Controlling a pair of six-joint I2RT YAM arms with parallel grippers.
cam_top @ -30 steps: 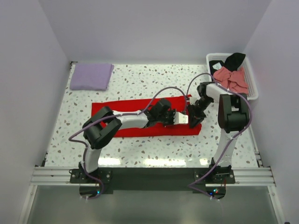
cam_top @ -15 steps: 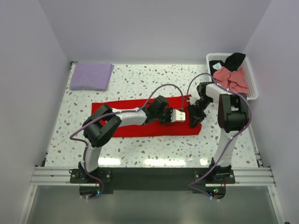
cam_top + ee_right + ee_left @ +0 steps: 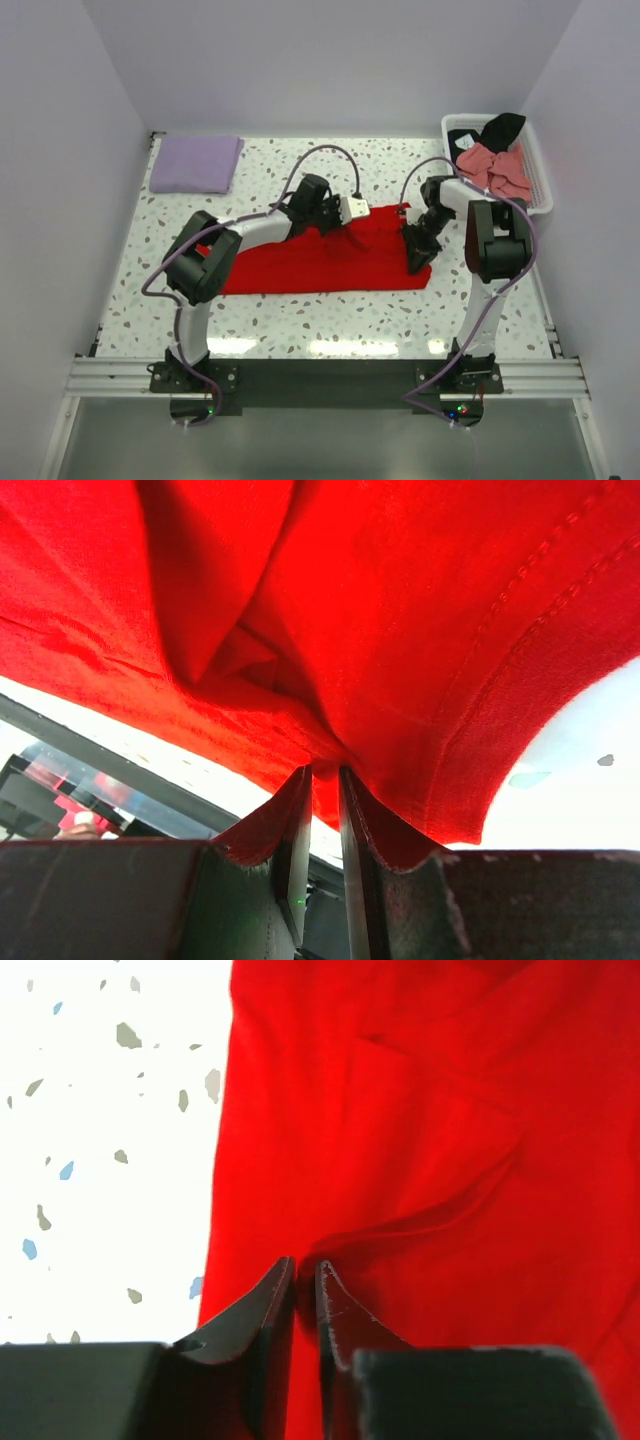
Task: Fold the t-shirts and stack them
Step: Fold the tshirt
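Note:
A bright red t-shirt (image 3: 300, 268) lies spread across the middle of the speckled table. My left gripper (image 3: 357, 211) sits at the shirt's far edge. In the left wrist view its jaws (image 3: 305, 1265) are nearly together, pinching a raised fold of the red cloth (image 3: 450, 1160). My right gripper (image 3: 414, 260) is at the shirt's right end, and its jaws (image 3: 325, 772) are shut on a bunched hem of the red cloth (image 3: 400, 600). A folded pale lavender t-shirt (image 3: 196, 163) rests at the far left corner.
A white slatted basket (image 3: 544, 186) stands at the far right and holds a salmon-pink shirt (image 3: 495, 168) and a black one (image 3: 502, 127). White walls close in the table on three sides. The arm bases sit on the rail at the near edge.
My left gripper moved from the shirt's near right part back and to the left, to its far edge, dragging red cloth with it. The shirt's right half still spreads about as wide. The right gripper stayed put.

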